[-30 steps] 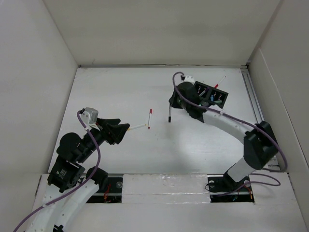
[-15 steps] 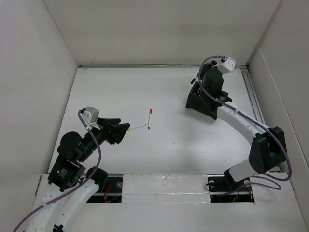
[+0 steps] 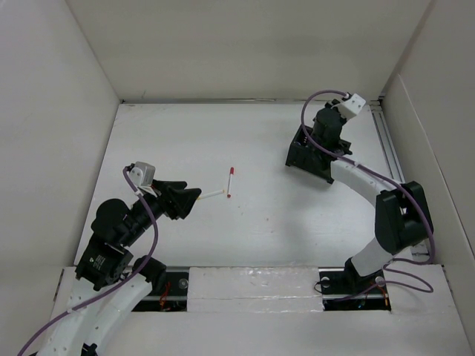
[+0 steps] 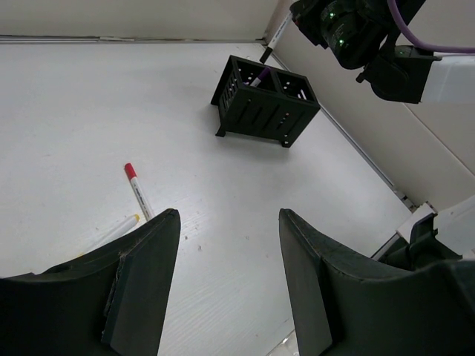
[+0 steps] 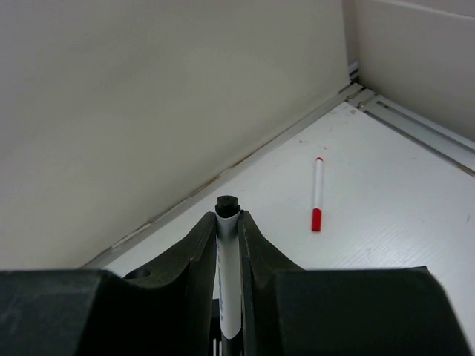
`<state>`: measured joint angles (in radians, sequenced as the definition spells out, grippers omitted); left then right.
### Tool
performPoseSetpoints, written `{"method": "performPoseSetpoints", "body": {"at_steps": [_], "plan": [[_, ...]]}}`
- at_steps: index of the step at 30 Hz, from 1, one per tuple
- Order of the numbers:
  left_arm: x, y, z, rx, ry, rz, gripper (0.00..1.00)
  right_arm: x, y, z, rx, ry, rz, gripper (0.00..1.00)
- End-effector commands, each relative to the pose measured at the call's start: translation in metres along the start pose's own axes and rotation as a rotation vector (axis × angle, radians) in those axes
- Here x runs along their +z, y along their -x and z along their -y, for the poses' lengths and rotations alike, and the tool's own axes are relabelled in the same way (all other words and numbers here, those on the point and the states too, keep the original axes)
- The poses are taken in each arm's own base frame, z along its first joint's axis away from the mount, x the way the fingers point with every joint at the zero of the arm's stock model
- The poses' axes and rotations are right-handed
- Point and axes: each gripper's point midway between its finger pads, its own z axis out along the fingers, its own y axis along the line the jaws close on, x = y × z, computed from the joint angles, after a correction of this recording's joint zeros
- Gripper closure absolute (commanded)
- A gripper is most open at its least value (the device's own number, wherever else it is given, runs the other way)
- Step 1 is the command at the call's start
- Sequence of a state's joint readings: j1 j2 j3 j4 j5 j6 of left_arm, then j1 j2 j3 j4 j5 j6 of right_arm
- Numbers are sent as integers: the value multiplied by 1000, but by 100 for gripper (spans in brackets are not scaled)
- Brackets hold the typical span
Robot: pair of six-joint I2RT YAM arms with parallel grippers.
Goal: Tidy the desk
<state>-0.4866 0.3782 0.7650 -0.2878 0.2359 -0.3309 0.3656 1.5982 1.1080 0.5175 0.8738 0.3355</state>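
On the white desk (image 3: 267,230) a black two-compartment organizer (image 3: 306,157) stands at the back right. My right gripper (image 3: 321,132) hovers right over it, shut on a white marker (image 5: 229,267) with a black end, held upright. In the left wrist view that marker (image 4: 277,34) points down at the organizer (image 4: 263,111), where a purple pen (image 4: 259,75) stands. A red-capped marker (image 3: 231,182) and a yellow-tipped pen (image 3: 212,194) lie mid-desk. My left gripper (image 3: 190,202) is open and empty just left of the yellow-tipped pen (image 4: 117,229).
A second red-capped marker (image 5: 318,204) lies on the desk by the back wall, near the corner. A metal rail (image 3: 389,148) runs along the desk's right edge. White walls close in the left, back and right sides.
My right arm has carried the white marker from mid-desk back and right to above the organizer, and turned to face the back wall. The left arm has barely shifted.
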Motion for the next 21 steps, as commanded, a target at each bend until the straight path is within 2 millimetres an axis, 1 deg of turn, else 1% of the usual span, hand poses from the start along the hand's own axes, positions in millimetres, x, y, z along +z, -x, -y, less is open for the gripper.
{"method": "performPoseSetpoints", "body": {"at_steps": [1,5,7,8,10,12,13,14,17,20,21], "plan": [[4,6,2,12,-14,21,48,3,9,5,37,-29,49,100],[4,7,2,13,-13,28,49,3,-4,10,14,-33,29,100],[3,7,2,14,-15,29,49,3,-15,18,-9,-56,19,100],[3,7,2,14,-15,32,49,1,-20,17,-16,-56,12,100],[3,7,2,14,-16,32,48,1,-31,21,-35,-67,-1,100],[2,7,3,14,-21,30,49,-5,-40,15,-44,-56,-15,100],[2,9,4,14,-24,35,49,-5,-40,17,-48,-74,-11,100],[1,9,4,16,-22,37,49,-8,-47,15,-60,-72,-23,100],[0,9,5,16,-26,39,49,-15,-55,12,-62,-77,-36,100],[-1,11,7,17,-33,49,48,-24,-60,10,-43,-70,-54,88],[-2,10,7,19,-34,47,48,-26,-56,10,-31,-67,-52,85]]}}
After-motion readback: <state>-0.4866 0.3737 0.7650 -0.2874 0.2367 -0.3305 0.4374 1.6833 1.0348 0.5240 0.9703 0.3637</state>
